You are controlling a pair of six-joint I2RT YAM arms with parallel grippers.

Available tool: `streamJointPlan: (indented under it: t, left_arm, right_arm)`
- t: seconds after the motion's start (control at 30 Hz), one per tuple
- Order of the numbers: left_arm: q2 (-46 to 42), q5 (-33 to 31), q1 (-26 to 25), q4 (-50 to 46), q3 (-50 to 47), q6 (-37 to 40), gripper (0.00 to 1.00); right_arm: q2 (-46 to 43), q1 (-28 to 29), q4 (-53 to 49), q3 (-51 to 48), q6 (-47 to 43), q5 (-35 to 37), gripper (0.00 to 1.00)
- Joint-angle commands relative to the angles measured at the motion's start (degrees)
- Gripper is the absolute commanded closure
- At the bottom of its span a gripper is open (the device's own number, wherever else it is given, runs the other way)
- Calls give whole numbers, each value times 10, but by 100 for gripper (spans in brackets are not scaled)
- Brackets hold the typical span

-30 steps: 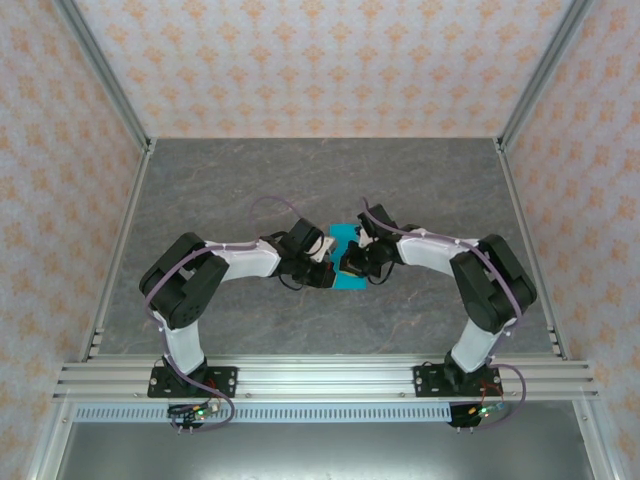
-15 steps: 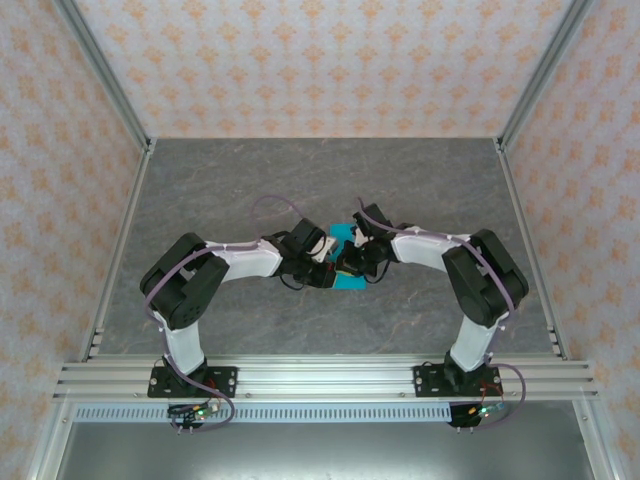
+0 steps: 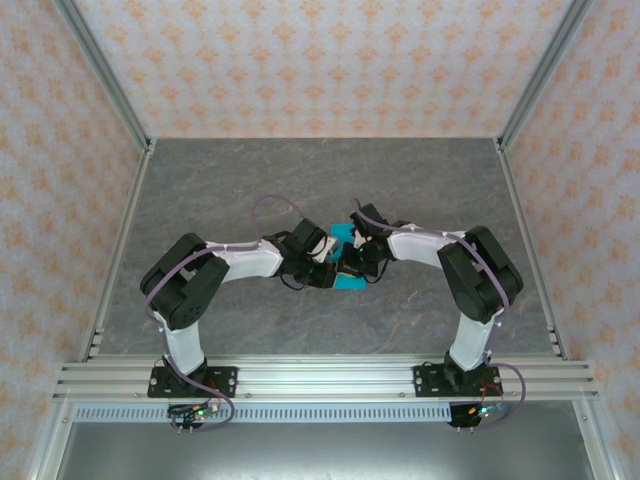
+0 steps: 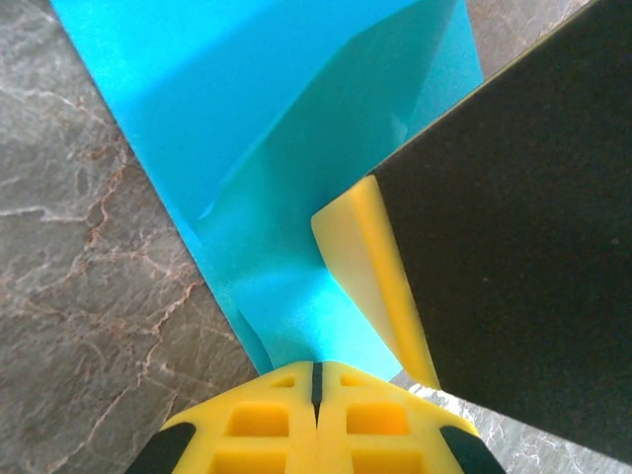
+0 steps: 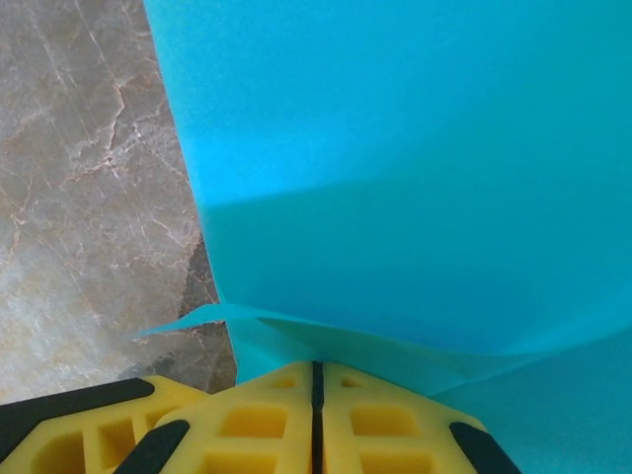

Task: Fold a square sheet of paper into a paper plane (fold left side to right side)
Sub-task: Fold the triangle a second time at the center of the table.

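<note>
The blue sheet of paper [image 3: 343,233] lies at the middle of the table [image 3: 250,180]. The left hand [image 3: 322,262], at its 9 o'clock edge, is clenched shut, its tips against the paper. The right hand [image 3: 352,262], at 3 o'clock, is shut and presses on the paper.

The paper [image 3: 345,233] is thin, bright cyan and unmarked. It lies near the middle of the table [image 3: 250,180], partly flat on the table, with one part lifted and bending over the rest in a soft curve, not pressed into a crease.
</note>
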Motion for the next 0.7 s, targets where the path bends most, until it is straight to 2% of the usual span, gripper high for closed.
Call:
streamJointPlan:
  t: [0.0, 0.67]
  left_arm:
    - [21, -41, -2, -44, -4, 13, 100]
    - [21, -40, -2, -44, -8, 14, 100]
  right_arm:
    - [9, 1, -56, 3, -19, 49, 89]
    - [4, -54, -74, 22, -54, 54, 89]
